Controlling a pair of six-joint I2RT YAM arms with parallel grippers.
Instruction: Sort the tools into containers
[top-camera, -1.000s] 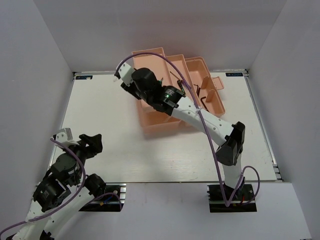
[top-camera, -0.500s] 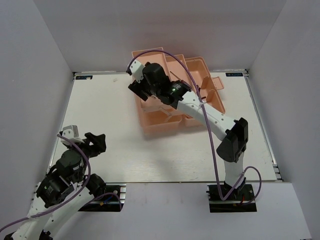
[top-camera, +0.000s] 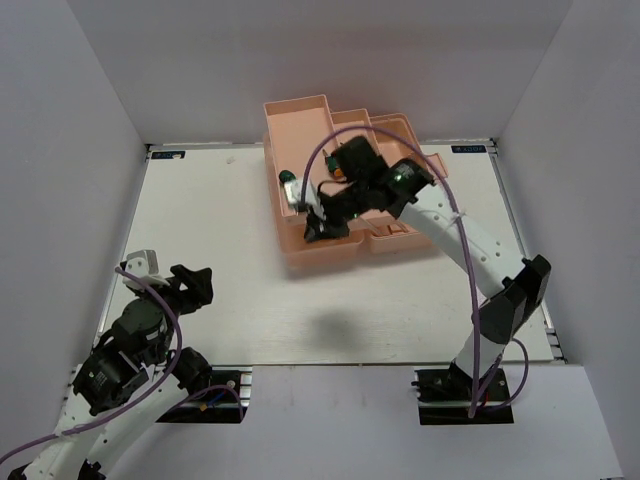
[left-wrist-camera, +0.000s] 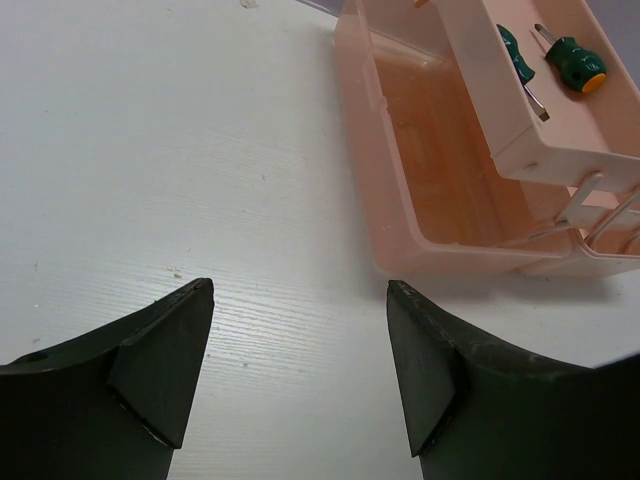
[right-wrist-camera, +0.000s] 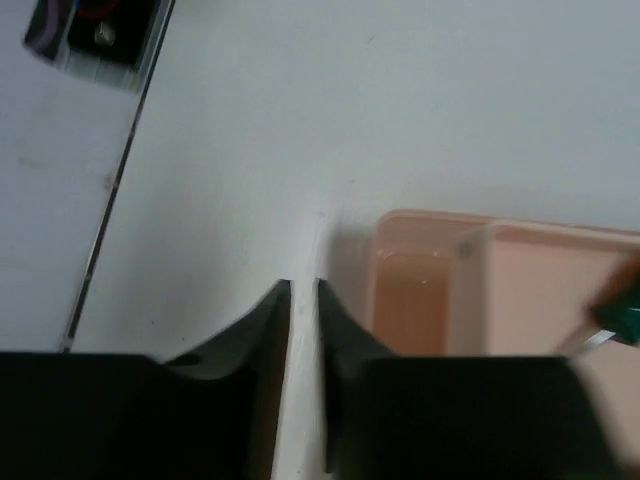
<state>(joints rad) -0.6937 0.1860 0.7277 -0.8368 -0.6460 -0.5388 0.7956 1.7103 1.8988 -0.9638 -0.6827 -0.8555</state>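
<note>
The salmon-pink toolbox (top-camera: 300, 125) stands open at the back centre, its trays stepped out. A stubby green-handled screwdriver (top-camera: 290, 187) lies in its left tray, and a second with an orange end (top-camera: 340, 172) lies beside it. Both also show in the left wrist view, one (left-wrist-camera: 517, 58) next to the other (left-wrist-camera: 576, 62), in a raised tray of the toolbox (left-wrist-camera: 440, 170). My right gripper (top-camera: 316, 228) hangs over the toolbox's near edge, jaws together and empty (right-wrist-camera: 303, 287). My left gripper (top-camera: 193, 284) is open and empty (left-wrist-camera: 300, 290) over the table's near left. Hex keys and slim screwdrivers are hidden.
The right arm and its purple cable (top-camera: 330, 150) cover the toolbox's middle and right compartments. White walls close in the table at the left, back and right. The toolbox's corner (right-wrist-camera: 430, 290) lies just right of my right fingers.
My right arm has pulled back from the toolbox's far left corner to its near edge, uncovering the two screwdrivers. My left arm shifted slightly, then stayed still.
</note>
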